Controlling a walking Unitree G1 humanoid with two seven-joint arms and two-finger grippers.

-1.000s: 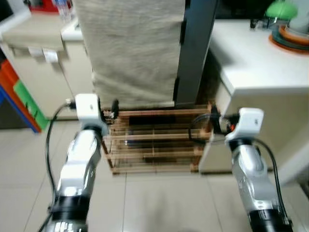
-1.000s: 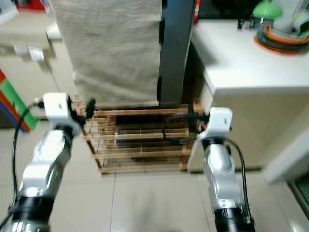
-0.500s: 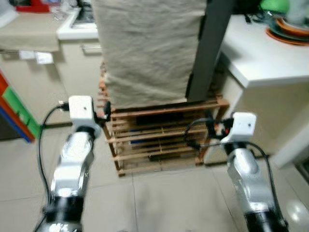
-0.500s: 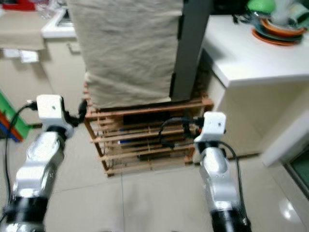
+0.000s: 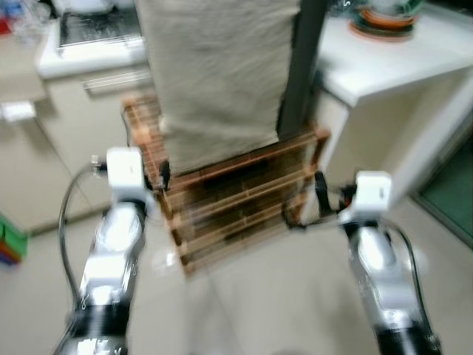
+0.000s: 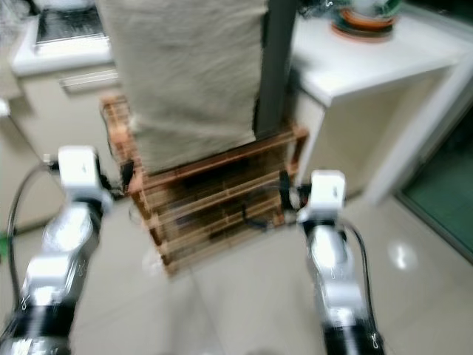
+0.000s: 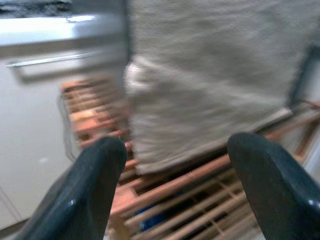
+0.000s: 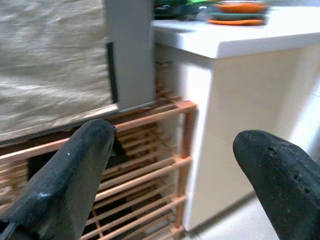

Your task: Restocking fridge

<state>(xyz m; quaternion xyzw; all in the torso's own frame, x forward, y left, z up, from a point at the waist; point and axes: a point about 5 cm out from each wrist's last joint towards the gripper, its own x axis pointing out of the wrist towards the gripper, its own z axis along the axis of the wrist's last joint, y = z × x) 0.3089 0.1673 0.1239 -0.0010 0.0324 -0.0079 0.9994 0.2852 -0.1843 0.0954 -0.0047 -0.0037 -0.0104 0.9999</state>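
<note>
- Pale floor tiles are seen below, with a white tabletop on the right carrying stacked dishes; the head views are blurred.
- Straight ahead a tall fridge stands on a wooden rack, its front draped in beige cloth.
- The left claw is held wide, empty, pointed at the rack's left end.
- The right claw is likewise spread wide and empty, near the rack's right post.
- The fridge's long axis is upright; it lies ahead, between both claws, roughly equally near each.
- No stock item can be made out; approach is judged the step in hand.
</note>
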